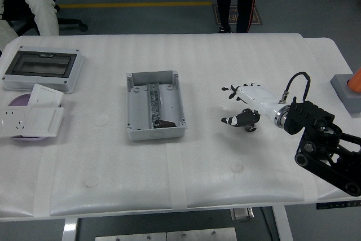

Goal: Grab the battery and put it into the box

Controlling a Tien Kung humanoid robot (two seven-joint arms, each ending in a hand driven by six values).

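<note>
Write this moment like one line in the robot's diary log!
stage: after drop | right hand: open, empty, over table right of box | battery: in box, near front wall | left hand: not in view
</note>
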